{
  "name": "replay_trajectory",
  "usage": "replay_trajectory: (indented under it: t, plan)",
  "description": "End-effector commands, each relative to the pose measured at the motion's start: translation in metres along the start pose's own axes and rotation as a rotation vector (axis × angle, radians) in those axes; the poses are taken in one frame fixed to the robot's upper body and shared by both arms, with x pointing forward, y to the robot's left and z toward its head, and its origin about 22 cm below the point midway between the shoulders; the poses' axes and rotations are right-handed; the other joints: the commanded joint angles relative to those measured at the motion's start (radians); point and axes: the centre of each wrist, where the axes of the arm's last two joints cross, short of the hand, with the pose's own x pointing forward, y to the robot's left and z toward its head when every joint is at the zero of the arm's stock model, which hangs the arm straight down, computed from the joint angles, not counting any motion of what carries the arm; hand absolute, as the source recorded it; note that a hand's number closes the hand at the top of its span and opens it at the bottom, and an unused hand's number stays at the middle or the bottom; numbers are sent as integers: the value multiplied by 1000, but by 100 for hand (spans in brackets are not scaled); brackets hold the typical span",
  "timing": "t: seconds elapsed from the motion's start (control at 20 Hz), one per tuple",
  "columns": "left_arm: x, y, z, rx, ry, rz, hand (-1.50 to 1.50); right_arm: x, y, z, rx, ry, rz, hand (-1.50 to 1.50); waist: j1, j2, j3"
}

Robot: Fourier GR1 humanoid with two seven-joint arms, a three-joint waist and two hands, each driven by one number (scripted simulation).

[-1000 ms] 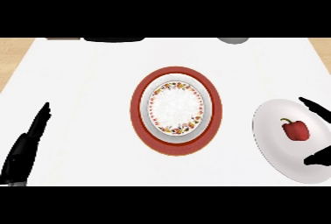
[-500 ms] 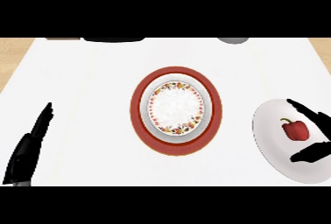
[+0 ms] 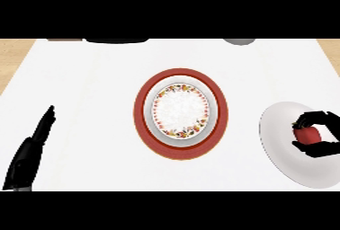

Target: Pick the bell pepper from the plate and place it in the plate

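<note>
Now I'm gripping the pepper [image 3: 307, 134] in my right hand [image 3: 319, 147] near the counter's [image 3: 86, 90] right edge, centre plate [image 3: 181, 110] lying leftward.

The counter [image 3: 100, 134] is smooth matt white with pale wood [image 3: 13, 49] at its corners, the white plate [image 3: 279, 134] plain and smooth, the pepper [image 3: 307, 134] smooth-skinned, the right hand [image 3: 323, 148] matt black.

Left hand [image 3: 30, 155] at lower left, fingers straight, resting. Right hand [image 3: 321, 146] at right edge, fingers curled round bell pepper [image 3: 307, 134].
</note>
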Motion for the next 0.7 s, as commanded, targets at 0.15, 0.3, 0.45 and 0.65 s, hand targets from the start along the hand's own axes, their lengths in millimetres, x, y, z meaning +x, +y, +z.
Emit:
replay_trajectory:
  t: [0.15,0.3,0.45,0.65]
  plan:
    - [18,-12,-16,-62,-65,16,0,68,-51,-49,73,-110,361,150,92,27,4]
    - [30,-17,-26,-77,-100,5,0,98,-69,-63,130,-165,532,150,128,41,5]
    - [28,-18,-26,-97,-104,12,0,106,-73,-77,46,-198,572,150,132,46,6]
    - [25,-23,-28,-84,-81,23,0,120,-81,-91,-92,-285,552,150,112,43,6]
